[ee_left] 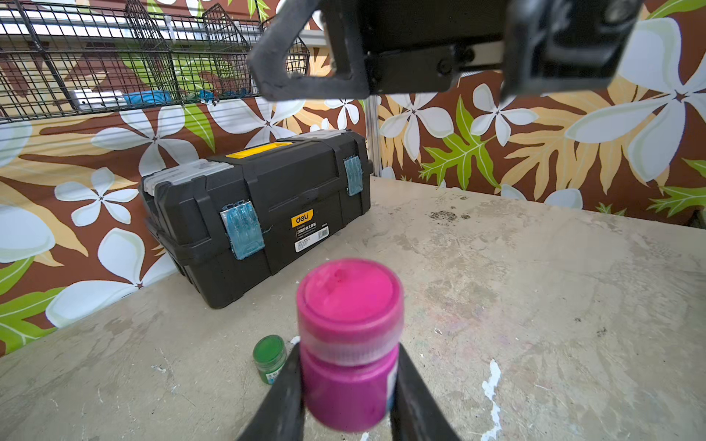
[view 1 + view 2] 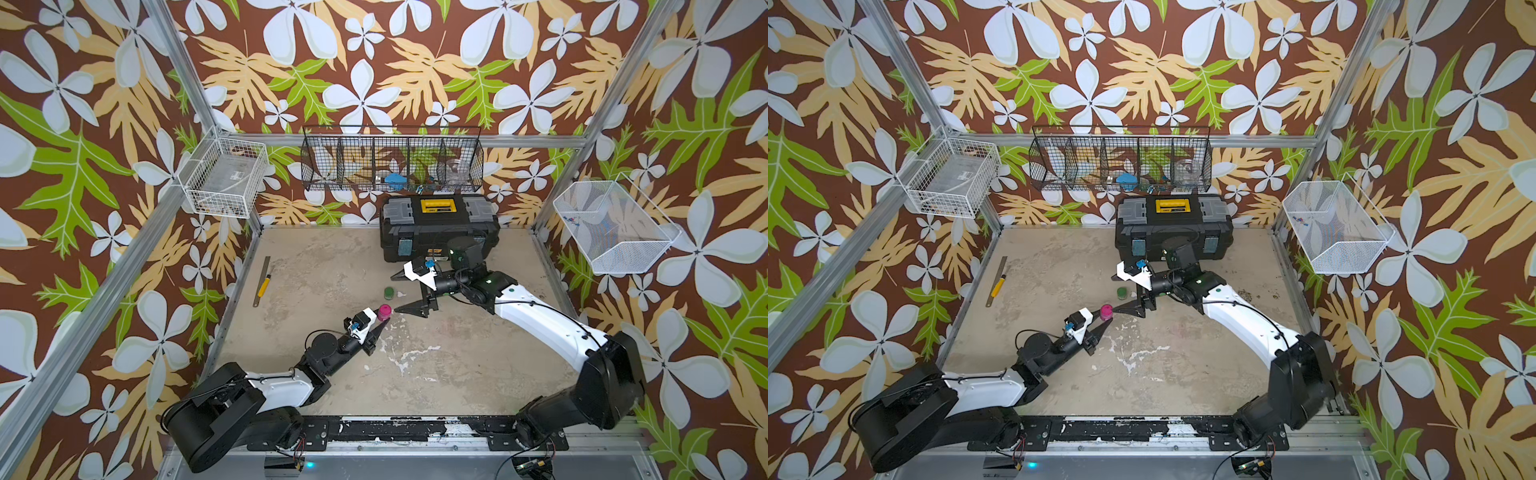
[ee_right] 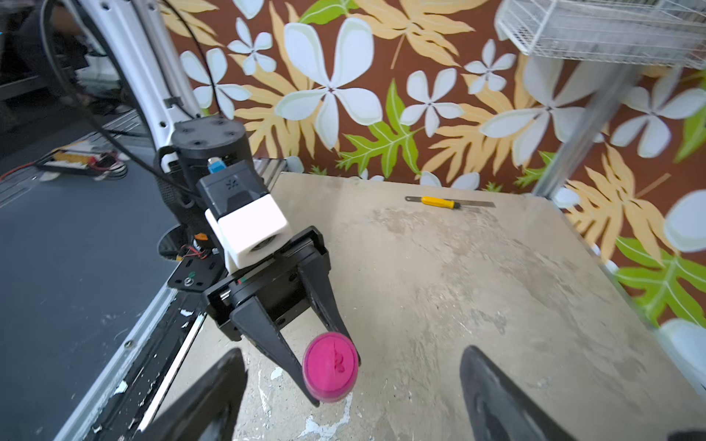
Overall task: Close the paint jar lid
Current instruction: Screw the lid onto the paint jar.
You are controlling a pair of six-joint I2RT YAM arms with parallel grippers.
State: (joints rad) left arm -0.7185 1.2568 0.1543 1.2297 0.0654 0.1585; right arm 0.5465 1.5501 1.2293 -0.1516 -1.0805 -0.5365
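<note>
The pink paint jar (image 1: 347, 397) is held up above the table (image 2: 457, 353). It is squeezed between the two fingers of the left pincer (image 3: 330, 368), which is closed tight on its body. Its pink lid (image 1: 349, 301) sits on top, but I cannot tell how tight it is.

The right pincer (image 2: 394, 293) hangs just past the jar, wide open and holding nothing. If it grabs the lid off-centre, the lid could go on crooked, or the jar could tip in the left pincer's hold.

A small green jar (image 1: 269, 357) seems to stand far below the open right pincer — out of its way. The black toolbox (image 2: 438, 226) sits behind the right pincer. A ruler (image 2: 266, 266) with a yellow tool (image 2: 264, 286) lies far from both.
</note>
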